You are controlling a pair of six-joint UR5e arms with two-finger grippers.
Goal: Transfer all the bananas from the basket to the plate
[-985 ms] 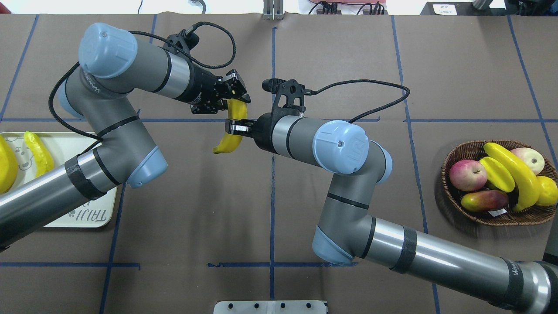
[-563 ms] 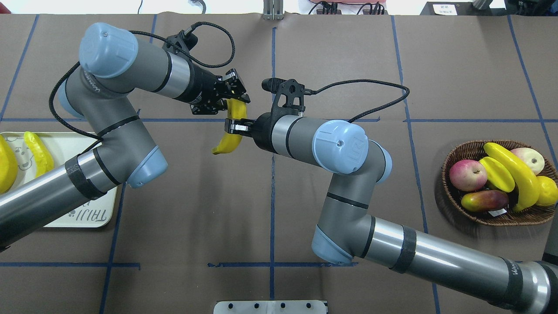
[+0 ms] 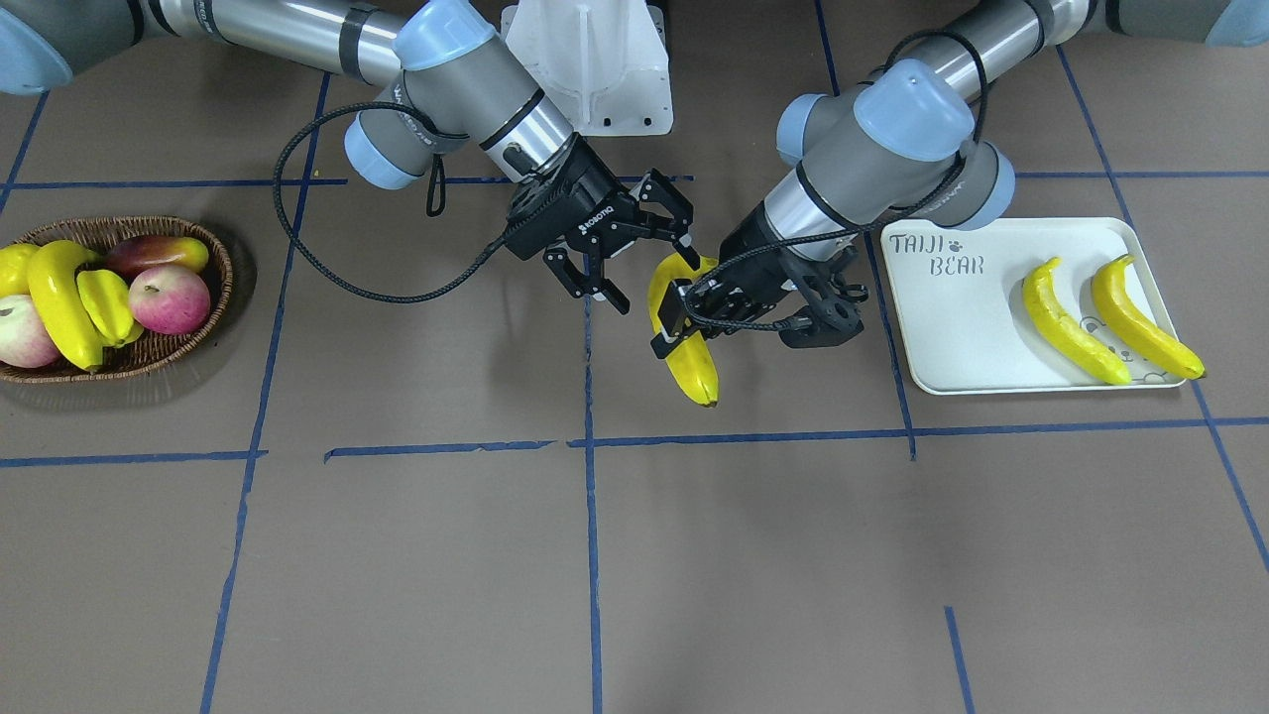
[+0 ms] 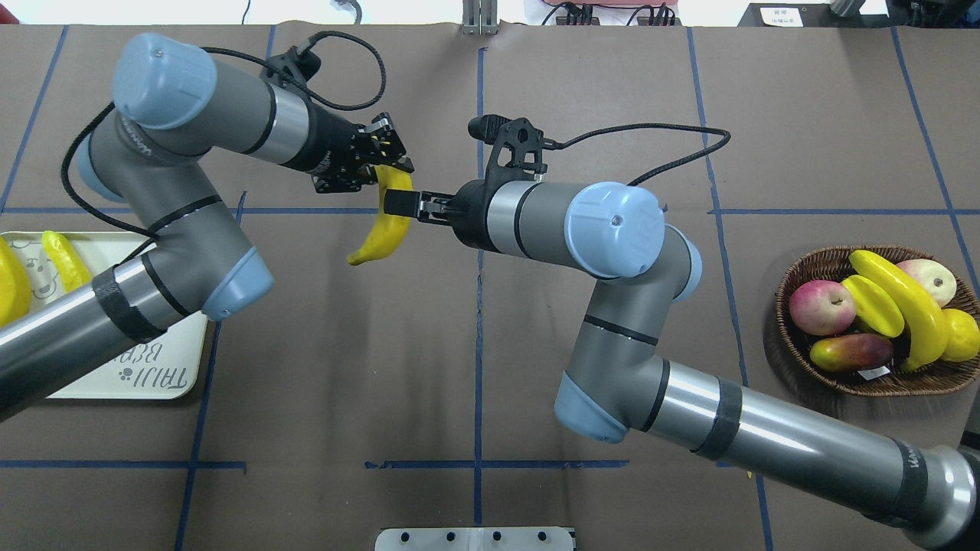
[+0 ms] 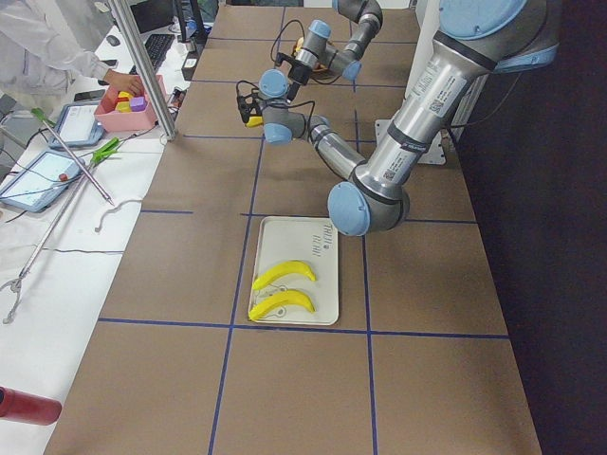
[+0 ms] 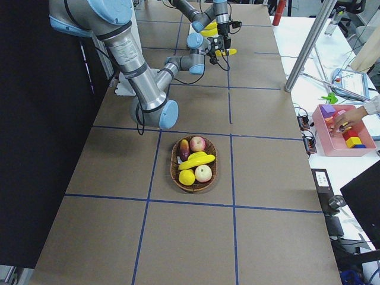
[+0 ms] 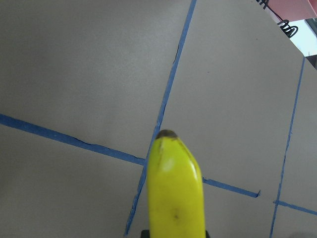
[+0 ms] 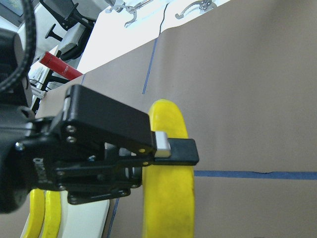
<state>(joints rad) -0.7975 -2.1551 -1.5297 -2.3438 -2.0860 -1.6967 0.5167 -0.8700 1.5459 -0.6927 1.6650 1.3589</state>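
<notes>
A yellow banana (image 4: 379, 233) hangs above the table's middle; it also shows in the front view (image 3: 691, 367). My left gripper (image 4: 383, 174) is shut on its upper end, and the left wrist view shows the banana (image 7: 176, 193) pointing away from it. My right gripper (image 3: 649, 266) is open, its fingers spread beside the banana's top. One long banana (image 4: 899, 306) lies in the wicker basket (image 4: 788, 337) at the right. Two bananas (image 3: 1071, 322) (image 3: 1140, 317) lie on the white plate (image 3: 972, 337).
The basket also holds a starfruit (image 4: 873, 306), two apples, a mango and a lemon. The two arms' wrists are close together over the table's centre line. An operator's hands are over the side bench in both side views.
My right gripper has opened and let go of the banana. My left arm has carried the banana a little to the left, towards the plate's side.
</notes>
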